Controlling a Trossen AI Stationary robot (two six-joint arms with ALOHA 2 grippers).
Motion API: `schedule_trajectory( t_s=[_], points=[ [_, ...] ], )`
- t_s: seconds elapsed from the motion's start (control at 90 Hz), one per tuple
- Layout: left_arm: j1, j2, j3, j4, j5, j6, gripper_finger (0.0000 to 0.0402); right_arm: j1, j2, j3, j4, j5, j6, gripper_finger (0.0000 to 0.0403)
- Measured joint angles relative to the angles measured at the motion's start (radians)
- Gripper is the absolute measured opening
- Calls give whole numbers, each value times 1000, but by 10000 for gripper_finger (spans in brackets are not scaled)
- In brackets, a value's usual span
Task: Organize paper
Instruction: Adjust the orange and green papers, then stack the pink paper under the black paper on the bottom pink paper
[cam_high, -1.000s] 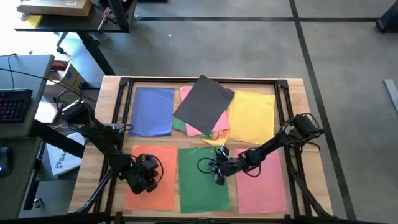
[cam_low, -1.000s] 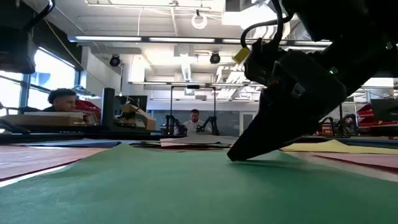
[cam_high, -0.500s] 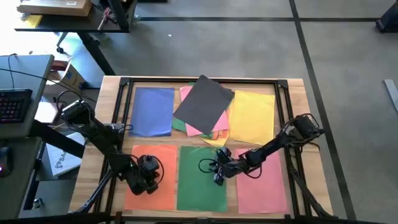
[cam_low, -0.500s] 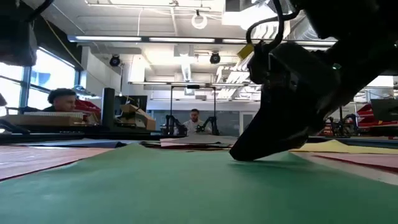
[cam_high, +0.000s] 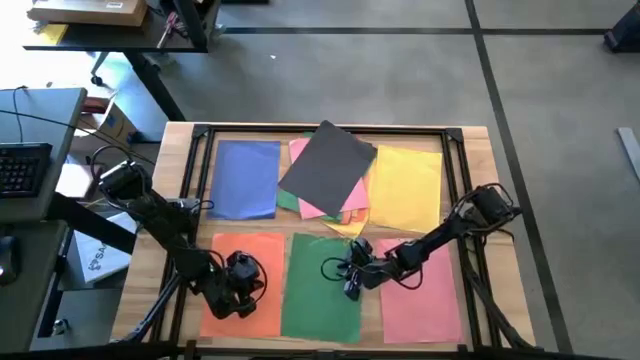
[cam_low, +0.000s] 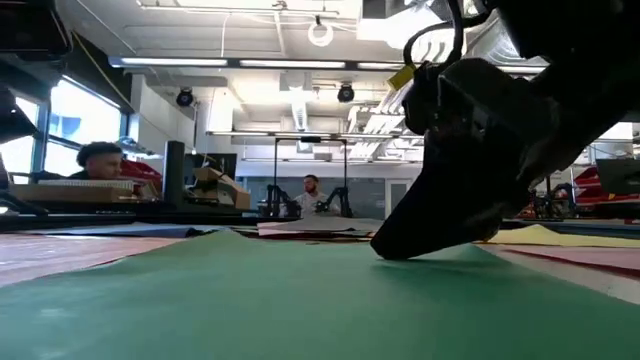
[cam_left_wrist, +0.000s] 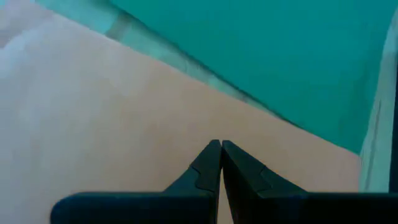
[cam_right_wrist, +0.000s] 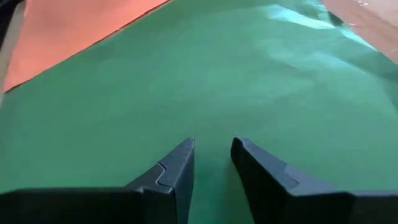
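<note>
Since a second ago the flat green sheet of paper (cam_high: 322, 285) has slid a little toward the left arm, its near edge now closer to the flat orange sheet of paper (cam_high: 243, 280), and both arms have shifted slightly with it.

The right hand (cam_high: 350, 272) presses down on the green sheet near its far right part; in the right wrist view its two dark fingers (cam_right_wrist: 177, 168) stand a narrow gap apart over the smooth green surface, holding nothing. The left hand (cam_high: 240, 285) rests on the orange sheet, just beside the green one; in the left wrist view its fingers (cam_left_wrist: 208, 168) are pressed together, tips touching, over plain orange paper.

Taking the green sheet as the mark: the orange sheet lies beside it on the left arm's side, and a flat pink sheet of paper (cam_high: 425, 295) lies on the right arm's side, with bare wooden tabletop (cam_high: 475, 150) showing between. Beyond the green sheet, a loose pile is topped by a dark grey sheet of paper (cam_high: 328, 165) turned at an angle, with pink, green and orange edges poking out beneath it. A blue sheet of paper (cam_high: 245, 178) lies beyond the orange one, and a yellow sheet of paper (cam_high: 408, 185) lies beyond the pink one. All sheets look thin, and the green one has shiny creases near one edge.
</note>
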Motion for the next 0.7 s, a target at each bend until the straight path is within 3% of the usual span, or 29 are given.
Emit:
schedule_trajectory(
  t_s=[0.256, 0.556, 0.7],
  points=[
    [3, -8, 0, -2, -47, 18, 0, -3, -123, -1, -9, 2, -149, 108],
    [11, -8, -1, -5, -121, 19, 0, -69, -163, 0, -88, 119, -207, 108],
    [25, -8, -1, -3, -125, 46, 0, -137, -158, 0, -80, 66, -374, 109]
  ],
)
